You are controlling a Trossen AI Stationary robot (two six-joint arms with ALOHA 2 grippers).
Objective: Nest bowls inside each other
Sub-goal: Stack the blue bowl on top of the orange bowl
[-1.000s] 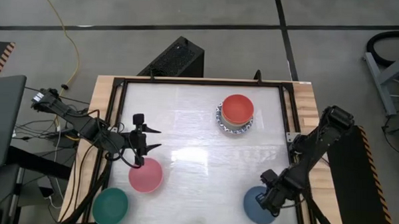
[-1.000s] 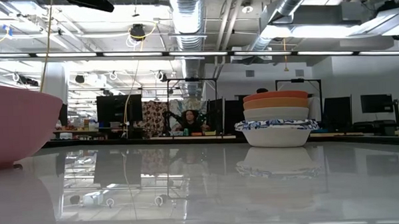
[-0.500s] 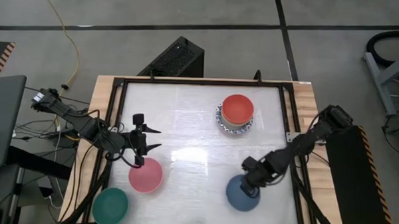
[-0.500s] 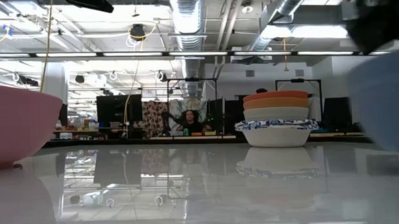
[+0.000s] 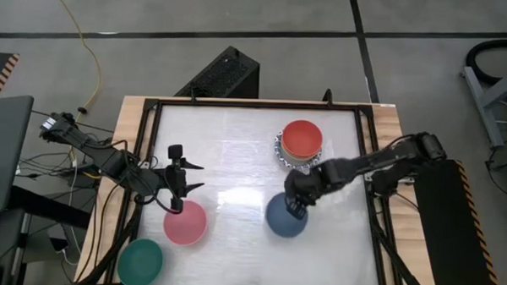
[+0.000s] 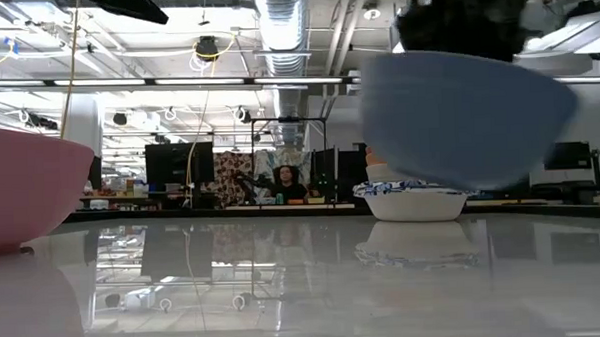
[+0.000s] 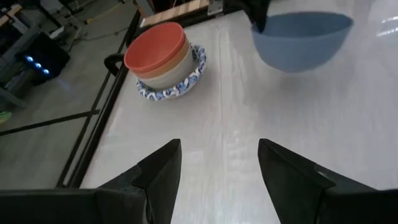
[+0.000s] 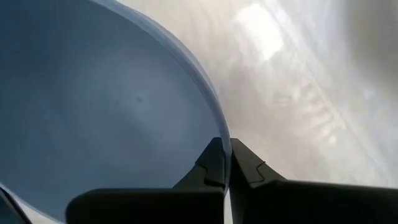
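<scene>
Far left near corner of the pale glossy worktop: plain green round bowl, sitting alone; just beside it, further in, plain pink round bowl, also on the worktop. Left end effector hovers at the pink bowl's far rim, fingers half open, holding nothing, waiting. Mid-worktop: plain blue round bowl, lifted clear of the surface in the low view, tilted, pinched at its rim by the right end effector, whose fingers are clamped tight with the rim between them in the right wrist view. Right of centre toward the far edge: nested stack, red-orange bowl on top, cream bowl under it, white bowl with blue patterned rim at the bottom; the blue bowl hangs near it, not yet above it. Judgement: carry step, blue bowl headed for the stack, with pink and green left to nest. Risks: one-point rim pinch on a tilted bowl could let it swing or slip during travel; coming in low, its hanging side may clip the stack's top rim and shove or topple the stack; releasing off-centre would leave it perched crooked instead of seated
</scene>
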